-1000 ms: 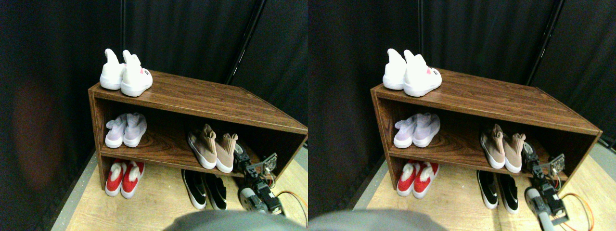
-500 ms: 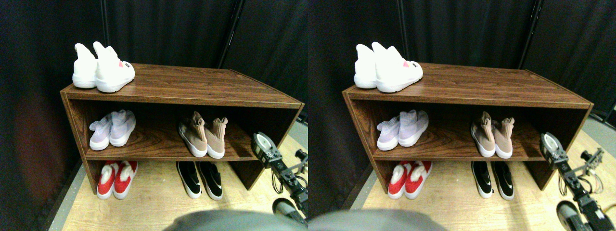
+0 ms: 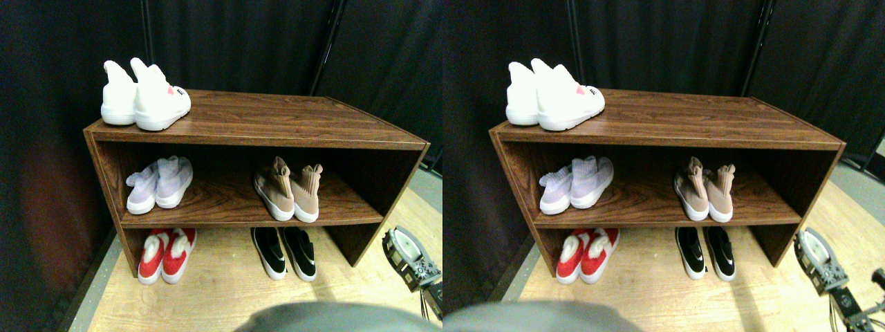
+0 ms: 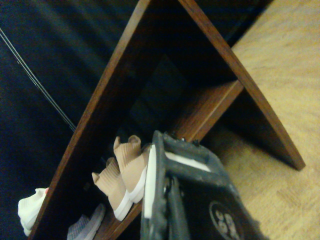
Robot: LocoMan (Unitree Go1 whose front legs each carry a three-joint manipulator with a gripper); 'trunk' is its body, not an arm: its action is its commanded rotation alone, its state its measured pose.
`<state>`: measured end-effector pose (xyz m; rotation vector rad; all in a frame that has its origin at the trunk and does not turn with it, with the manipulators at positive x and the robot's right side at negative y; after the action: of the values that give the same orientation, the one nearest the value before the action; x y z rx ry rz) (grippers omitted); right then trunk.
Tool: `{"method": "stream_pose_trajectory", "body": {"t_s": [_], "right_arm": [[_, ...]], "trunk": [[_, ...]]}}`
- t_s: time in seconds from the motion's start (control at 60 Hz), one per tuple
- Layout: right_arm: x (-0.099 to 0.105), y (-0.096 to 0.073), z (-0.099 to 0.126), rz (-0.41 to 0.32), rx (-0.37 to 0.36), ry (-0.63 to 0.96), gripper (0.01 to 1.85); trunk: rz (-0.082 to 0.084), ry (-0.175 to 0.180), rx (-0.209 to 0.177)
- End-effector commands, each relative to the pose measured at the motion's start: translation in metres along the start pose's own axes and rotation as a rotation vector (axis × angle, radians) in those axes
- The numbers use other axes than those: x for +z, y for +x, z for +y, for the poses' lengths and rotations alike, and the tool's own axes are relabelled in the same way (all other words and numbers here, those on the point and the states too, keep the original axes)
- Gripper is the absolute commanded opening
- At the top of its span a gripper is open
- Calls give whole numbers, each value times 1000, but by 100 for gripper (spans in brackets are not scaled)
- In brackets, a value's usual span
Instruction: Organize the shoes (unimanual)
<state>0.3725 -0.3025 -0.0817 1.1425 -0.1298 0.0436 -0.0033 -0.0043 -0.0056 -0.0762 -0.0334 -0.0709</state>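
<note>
Black curtains (image 3: 242, 41) close off the back of the scene, and a pale wood floor (image 3: 221, 290) runs under a dark wooden rack (image 3: 276, 124) with a top board, one inner shelf and an open bottom. On my stereo feed I see the white shoes (image 3: 145, 97) on the top board at its left end, heels to the front. The lilac shoes (image 3: 159, 183) sit on the left of the inner shelf, and the tan shoes (image 3: 289, 190) side by side nearer its middle, soles at the shelf's front edge, with bare shelf to their right up to the side wall. On the floor under the shelf stand the red shoes (image 3: 166, 254) at the left and the black shoes (image 3: 283, 252) under the tan pair. My right gripper (image 3: 409, 257) hangs low at the rack's right end, outside the side wall and over bare floor, well apart from every shoe; the black pair is the nearest. From these views I cannot tell whether its jaws are apart or together, and nothing shows between them. On the wrist feed the dark jaw frame fills the lower part, with the tan pair beyond it on the shelf and open floor beside the rack's end panel.
</note>
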Motion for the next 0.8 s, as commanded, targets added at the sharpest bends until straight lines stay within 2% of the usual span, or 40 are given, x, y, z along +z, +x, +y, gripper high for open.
{"method": "stream_pose_trajectory", "body": {"t_s": [0.017,0.167,0.333,0.417,0.467,0.567,0.617,0.7,0.8], "right_arm": [[-7,-3,2,-5,40,35,6],[-16,1,-13,47,44,61,6],[-28,8,-34,66,-9,136,6],[-31,12,-46,37,-35,97,6],[-32,17,-52,50,-36,120,6],[-34,23,-65,3,-100,169,6],[-34,27,-72,-10,-122,138,6],[-36,35,-84,-44,-168,201,6],[-38,45,-96,-31,-188,216,6]], "trunk": [[22,-14,9],[45,-17,17],[69,-23,31],[80,-23,34],[84,-24,35],[93,-26,42],[97,-27,45],[98,-29,50],[104,-33,58]]}}
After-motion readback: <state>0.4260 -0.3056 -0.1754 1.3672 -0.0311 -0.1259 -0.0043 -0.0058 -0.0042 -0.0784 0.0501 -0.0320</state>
